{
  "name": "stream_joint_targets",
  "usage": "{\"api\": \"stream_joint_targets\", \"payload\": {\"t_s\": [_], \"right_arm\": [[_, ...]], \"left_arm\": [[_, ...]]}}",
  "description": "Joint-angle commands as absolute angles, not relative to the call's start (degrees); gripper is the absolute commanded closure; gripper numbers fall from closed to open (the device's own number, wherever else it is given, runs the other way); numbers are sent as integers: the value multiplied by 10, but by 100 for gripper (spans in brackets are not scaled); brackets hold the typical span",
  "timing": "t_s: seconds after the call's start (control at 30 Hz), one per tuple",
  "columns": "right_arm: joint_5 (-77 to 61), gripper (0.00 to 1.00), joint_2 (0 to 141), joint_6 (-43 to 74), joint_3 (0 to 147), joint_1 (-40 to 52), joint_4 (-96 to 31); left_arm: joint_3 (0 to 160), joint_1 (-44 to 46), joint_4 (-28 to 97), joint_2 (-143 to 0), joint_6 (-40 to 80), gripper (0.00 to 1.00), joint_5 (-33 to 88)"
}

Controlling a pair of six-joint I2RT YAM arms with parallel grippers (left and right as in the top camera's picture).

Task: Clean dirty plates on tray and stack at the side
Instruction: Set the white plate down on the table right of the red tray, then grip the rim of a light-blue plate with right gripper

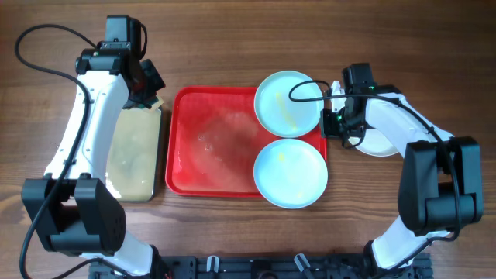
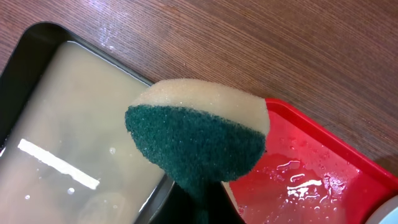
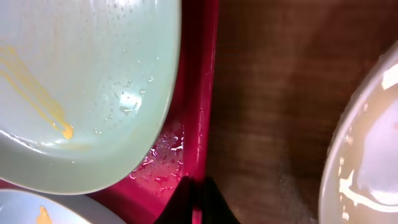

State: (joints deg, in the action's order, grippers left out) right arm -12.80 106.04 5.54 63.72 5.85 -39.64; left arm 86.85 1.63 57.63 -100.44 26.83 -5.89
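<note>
Overhead: red tray [image 1: 209, 147] at the centre of the table [image 1: 232, 46], wet, bearing two pale blue plates on its right side, the far plate [image 1: 283, 101] and the near plate [image 1: 291, 174], both smeared with yellow and overhanging the rim. White plate [image 1: 381, 143] on the table right of the tray, partly under the right arm. Right gripper [image 1: 332, 124] pinches the tray's right rim beside the far plate. Left gripper [image 1: 151, 91] clamps a green-and-yellow sponge [image 2: 199, 134] over the far corner of a black-rimmed tray [image 2: 31, 34] of beige liquid, just left of the red tray.
</note>
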Motion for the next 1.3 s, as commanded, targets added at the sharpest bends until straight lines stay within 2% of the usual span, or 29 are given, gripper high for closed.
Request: {"api": "stream_joint_targets", "payload": {"t_s": [0.0,0.2,0.3,0.4,0.43,0.53,0.7,0.77,0.8,0.87,1.03,1.27], "right_arm": [[-81,96,1075,28,632,58,-353],[-77,96,1075,30,634,58,-327],[-137,77,1071,30,669,58,-400],[-173,71,1061,41,733,58,-522],[-173,65,1061,41,743,58,-552],[-172,63,1061,37,728,58,-588],[-148,64,1061,39,668,58,-571],[-149,69,1061,39,651,58,-563],[-148,76,1061,38,646,58,-561],[-149,96,1061,39,643,58,-560],[-149,96,1049,46,646,58,-576],[-155,96,960,44,657,72,-609]], "left_arm": [[870,13,575,-1003,259,96,-54],[870,13,575,-1003,259,96,-43],[870,13,575,-1003,259,96,-43],[870,13,575,-1003,259,96,-43],[870,13,575,-1003,259,96,-43],[870,13,575,-1003,259,96,-43],[870,13,575,-1003,259,96,-43],[870,13,575,-1003,259,96,-43],[870,13,575,-1003,259,96,-43],[870,13,575,-1003,259,96,-43],[870,13,575,-1003,259,96,-43],[870,13,575,-1003,259,96,-43]]}}
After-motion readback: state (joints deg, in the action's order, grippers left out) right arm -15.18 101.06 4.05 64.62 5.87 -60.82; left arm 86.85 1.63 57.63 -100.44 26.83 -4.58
